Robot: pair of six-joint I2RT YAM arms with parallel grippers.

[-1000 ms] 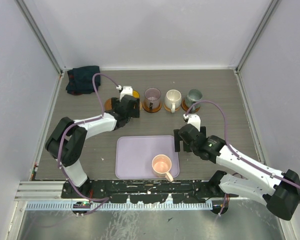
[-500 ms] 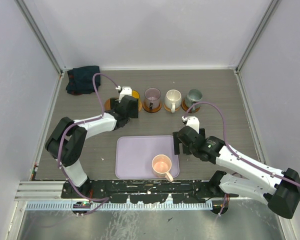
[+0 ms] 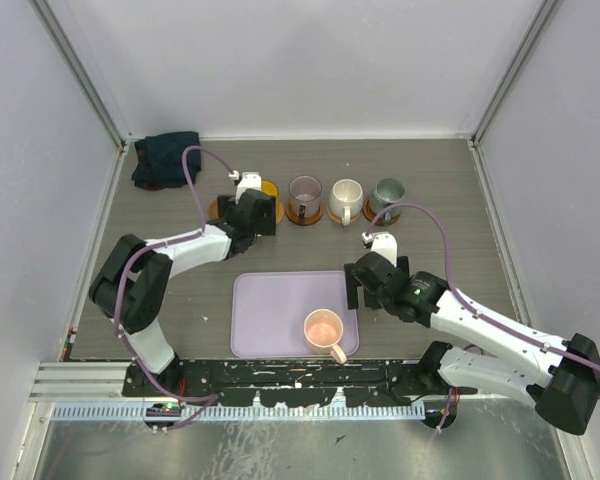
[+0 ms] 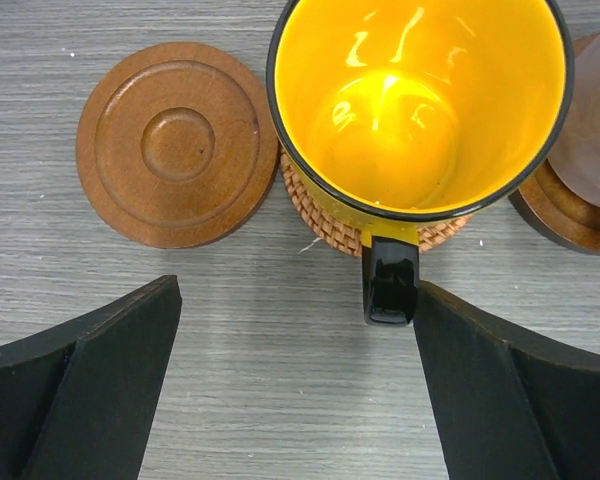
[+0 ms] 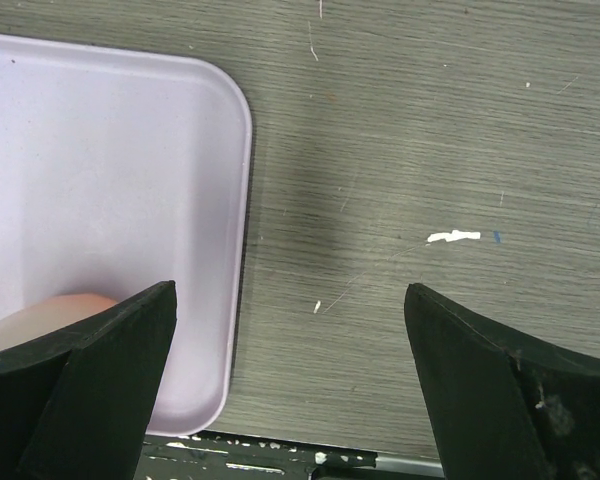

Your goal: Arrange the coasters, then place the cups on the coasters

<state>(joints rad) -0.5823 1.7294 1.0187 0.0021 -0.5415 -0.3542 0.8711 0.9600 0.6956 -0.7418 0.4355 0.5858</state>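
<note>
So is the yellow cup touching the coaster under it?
Touching. The left wrist view shows the yellow cup standing on the woven coaster, whose rim peeks out.

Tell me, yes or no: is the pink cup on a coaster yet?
No, the pink cup stands directly on the lavender tray, with no brown disc showing around its base.

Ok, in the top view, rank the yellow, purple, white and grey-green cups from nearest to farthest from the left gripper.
1. Yellow cup, just ahead of the left gripper, whose jaws are open.
2. Purple cup, next along the row to the right.
3. White cup, further right.
4. Grey-green cup, at the row's far right end.
</note>
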